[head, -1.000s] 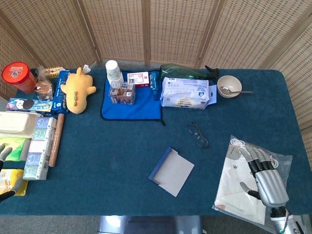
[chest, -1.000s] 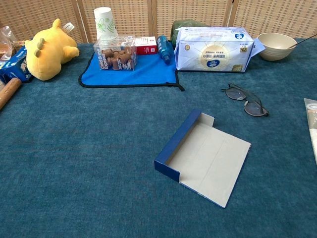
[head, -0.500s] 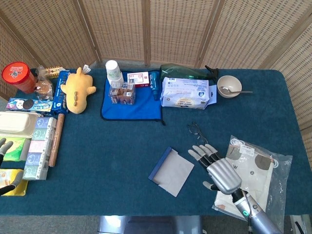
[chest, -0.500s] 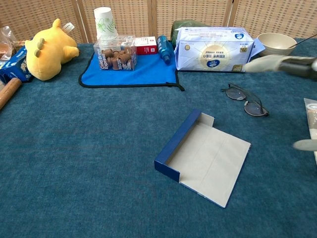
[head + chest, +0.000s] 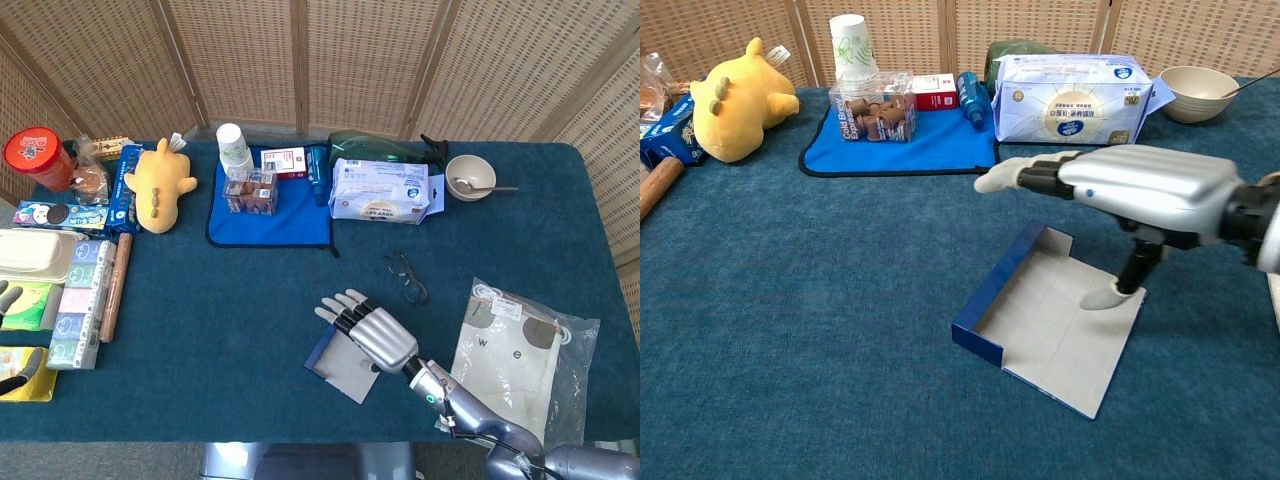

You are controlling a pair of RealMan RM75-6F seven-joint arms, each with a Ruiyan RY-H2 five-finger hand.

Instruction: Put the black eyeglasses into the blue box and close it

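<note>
Nothing of the task looks done yet: the black eyeglasses lie on the teal tabletop, near the blue box but clearly outside it, and the box lies open and flat with its pale inner panel showing. What is left, as I judge it, is picking up the eyeglasses, setting them in the box and folding the flap shut. The right hand hovers flat over the box, holding nothing, its fingers stretched out and slightly apart, thumb hanging down toward the panel in the chest view. The left hand barely shows at the far left edge, and I cannot tell how it is set. The box looks like thin cardboard, a shallow tray with low blue walls. The eyeglasses have slim dark frames with rounded lenses. The tabletop cover is a soft, felt-like cloth.
</note>
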